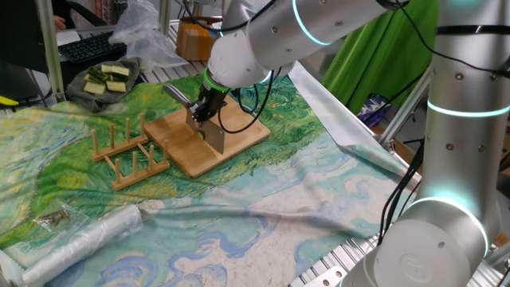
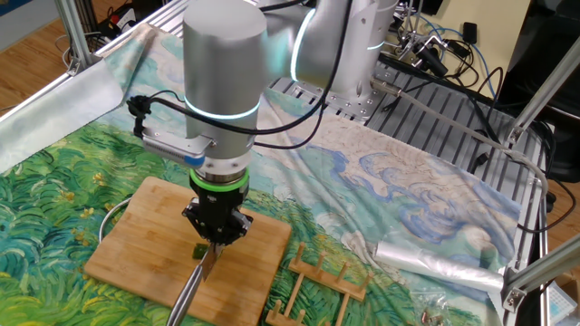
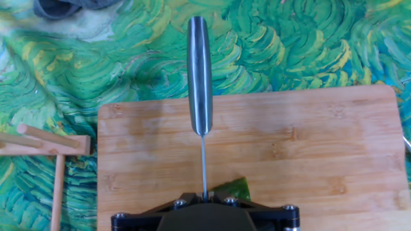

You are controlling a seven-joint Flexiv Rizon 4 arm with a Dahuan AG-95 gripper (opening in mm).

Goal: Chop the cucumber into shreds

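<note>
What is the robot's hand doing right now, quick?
Gripper: jaws shut on the knife, blade down at the cucumber.

A: What I see off-task: a wooden rack [image 1: 130, 151] with upright pegs lies on the painted cloth [image 1: 263, 199], just beside the cutting board [image 1: 179, 135].

B: Far corner?

A: I note a dark plate [image 1: 103, 86] of green sticks [image 1: 107, 76], a keyboard [image 1: 89, 48] behind it. A clear plastic roll [image 2: 439, 263] lies near the cloth's edge.

B: Beyond the cloth?

A: Cables [image 2: 435, 54].
</note>
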